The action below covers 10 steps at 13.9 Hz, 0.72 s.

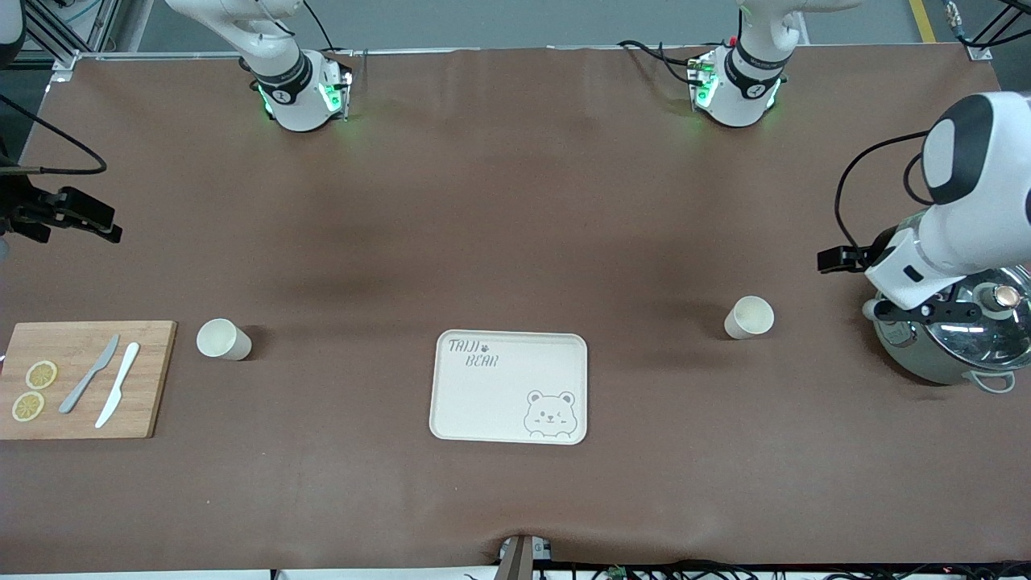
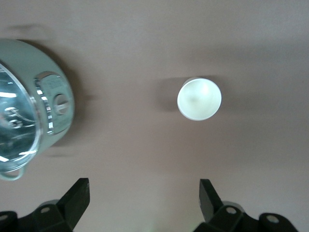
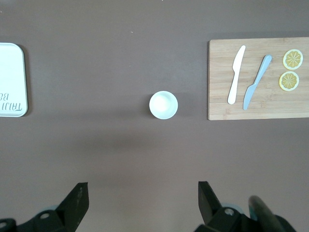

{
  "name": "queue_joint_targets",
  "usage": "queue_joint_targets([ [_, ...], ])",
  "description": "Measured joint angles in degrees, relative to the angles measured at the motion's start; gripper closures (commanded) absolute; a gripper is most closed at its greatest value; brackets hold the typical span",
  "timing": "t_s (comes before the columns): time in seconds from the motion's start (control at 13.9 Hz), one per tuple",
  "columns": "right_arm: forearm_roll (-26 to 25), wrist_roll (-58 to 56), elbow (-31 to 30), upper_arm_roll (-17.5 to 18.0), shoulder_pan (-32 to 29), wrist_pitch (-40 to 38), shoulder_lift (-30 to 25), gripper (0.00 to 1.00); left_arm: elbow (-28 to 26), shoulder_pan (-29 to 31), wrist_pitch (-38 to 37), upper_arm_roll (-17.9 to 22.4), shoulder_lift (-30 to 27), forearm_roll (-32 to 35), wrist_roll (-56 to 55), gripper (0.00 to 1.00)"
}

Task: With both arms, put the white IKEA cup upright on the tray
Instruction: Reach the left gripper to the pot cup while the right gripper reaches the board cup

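On the brown table (image 1: 515,209), the tray (image 1: 509,387) is lying between two white cups (image 1: 223,339) (image 1: 749,317). The left gripper (image 2: 142,203) and right gripper (image 3: 140,203) are hovering above them, fingers spread, holding nothing.

Pot (image 1: 962,342) half hidden under left arm (image 1: 958,217), cut by frame edge. Tray (image 3: 10,79) cropped in right wrist view, lettering partial.

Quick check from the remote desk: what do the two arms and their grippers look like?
Both arms are glossy white with black joint bands, green-lit bases and black cables. The left gripper and right gripper each have two dark, wedge-shaped fingers on black mounts with screw holes.
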Motion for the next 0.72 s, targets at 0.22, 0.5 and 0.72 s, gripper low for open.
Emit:
queue_joint_targets([
  [0.22, -0.04, 0.00, 0.00, -0.06, -0.07, 0.14, 1.72, 0.00, -8.09, 0.05, 9.42, 0.00, 0.12, -1.93, -3.00, 0.00],
  [0.5, -0.15, 0.00, 0.00, -0.15, -0.29, 0.56, 3.49, 0.00, -18.30, -0.03, 23.29, -0.06, 0.47, -2.95, -4.89, 0.00],
  [0.72, -0.15, 0.00, 0.00, -0.20, -0.77, 0.63, 4.41, 0.00, -21.02, -0.04, 29.20, -0.12, 3.00, -4.83, -4.97, 0.12],
])
